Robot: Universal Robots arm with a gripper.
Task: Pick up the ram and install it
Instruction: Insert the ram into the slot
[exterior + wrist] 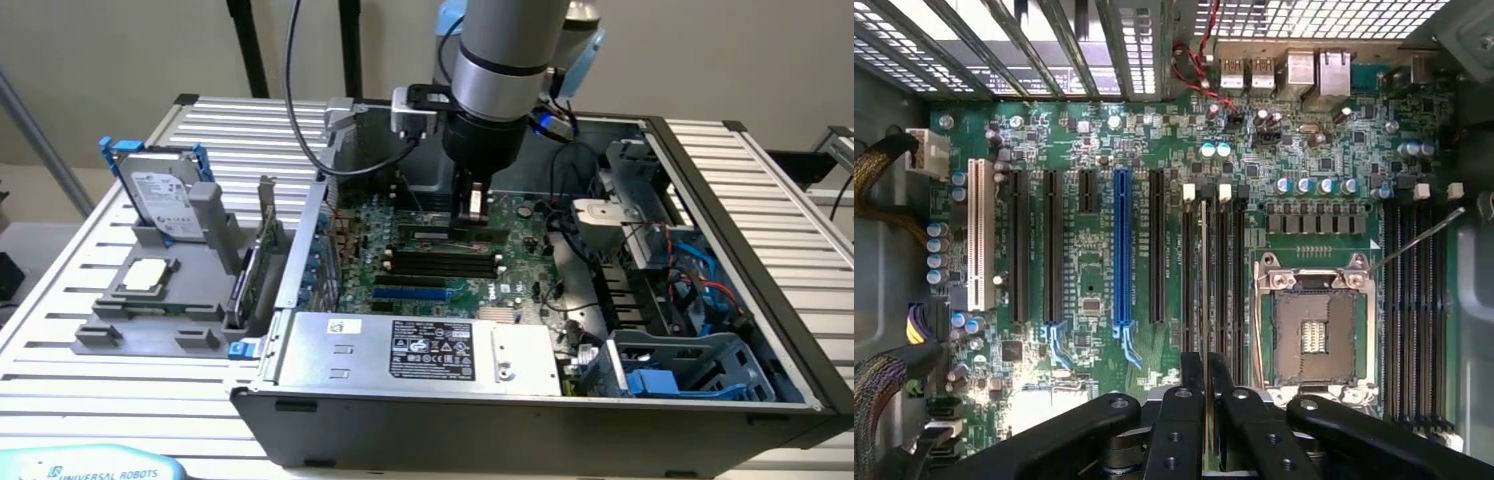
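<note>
Gripping the ram (1205, 300) edge-on, the hand (1206, 372) hangs just above the black memory slots (1239, 290) midway along the motherboard (1094, 300). A slight tilt or offset here would likely jam the stick against a slot wall or a closed latch.

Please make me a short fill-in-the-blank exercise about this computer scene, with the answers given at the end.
1. The gripper holds the ram in line with the black memory ___ of the motherboard.
2. One long expansion slot on the motherboard is coloured ___.
3. Outside the computer case, the hard drive stands ___ on its grey holder.
Answers: slots; blue; upright.
</note>
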